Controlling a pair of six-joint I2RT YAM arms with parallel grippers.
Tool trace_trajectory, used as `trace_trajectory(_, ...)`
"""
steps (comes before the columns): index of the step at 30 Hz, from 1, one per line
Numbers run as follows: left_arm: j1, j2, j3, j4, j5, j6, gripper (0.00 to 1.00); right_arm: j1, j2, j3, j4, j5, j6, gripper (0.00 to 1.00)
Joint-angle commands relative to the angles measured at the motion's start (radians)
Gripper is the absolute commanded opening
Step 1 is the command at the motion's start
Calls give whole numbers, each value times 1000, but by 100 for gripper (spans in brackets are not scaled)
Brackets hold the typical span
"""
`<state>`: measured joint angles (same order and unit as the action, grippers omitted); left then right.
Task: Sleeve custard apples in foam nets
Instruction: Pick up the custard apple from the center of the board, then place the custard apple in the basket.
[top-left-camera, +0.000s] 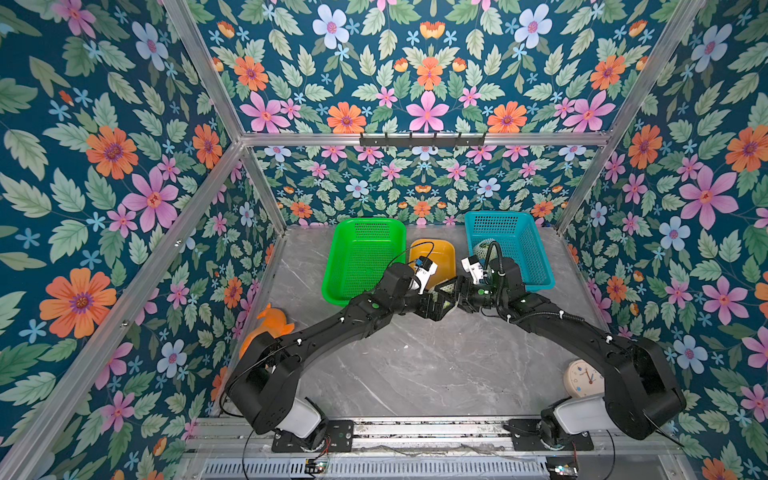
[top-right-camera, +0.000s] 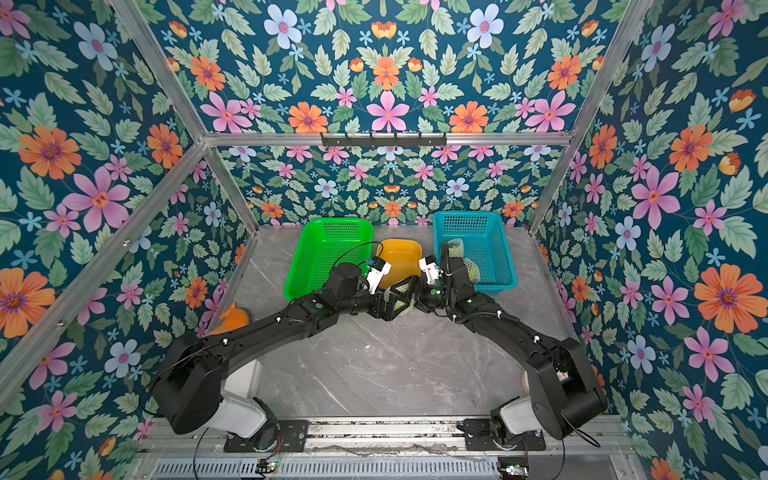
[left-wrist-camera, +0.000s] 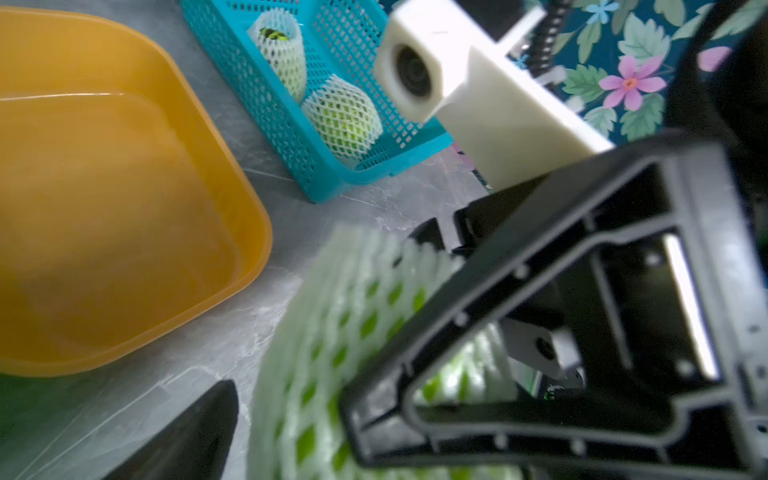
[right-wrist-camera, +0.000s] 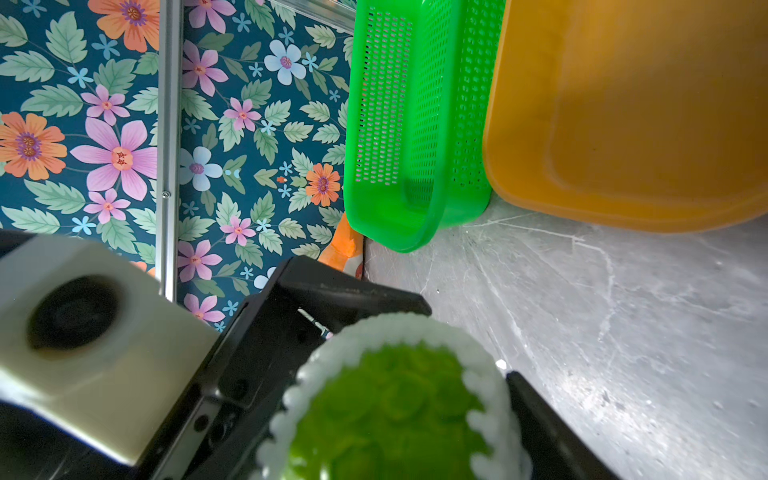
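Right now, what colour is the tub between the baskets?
Plain orange-yellow tub, no holes; it shows best in the left wrist view.

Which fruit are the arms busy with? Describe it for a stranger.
On the grey table, both arms meet in front of the orange tub. Between them is a green custard apple in a white foam net; the two other netted fruits lie in the blue basket.
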<state>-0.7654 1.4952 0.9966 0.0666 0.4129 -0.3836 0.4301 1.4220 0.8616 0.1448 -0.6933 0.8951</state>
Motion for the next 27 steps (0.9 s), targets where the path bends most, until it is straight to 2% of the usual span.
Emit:
trace_trajectory(1, 2, -14, 2, 28, -36, -1, 100, 1, 2, 1, -11, -16, 3, 73)
trace_trajectory(7, 4, -53, -13, -39, -46, 15, 100, -30, 18, -6, -5, -21, 11, 74)
trace_trajectory(13, 10, -134, -46, -91, -106, 15, 100, -152, 10, 12, -59, -34, -16, 75)
trace_trajectory(18, 58, -183, -94, -71, -192, -23, 100, -293, 4, 133, -246, -12, -138, 76)
trace_trajectory(22, 90, -190, -119, -20, -159, -53, 100, -412, 43, 272, -404, 20, -256, 76)
trace_trajectory(27, 99, -164, -121, -11, -142, -55, 100, -540, 172, 431, -483, 16, -296, 76)
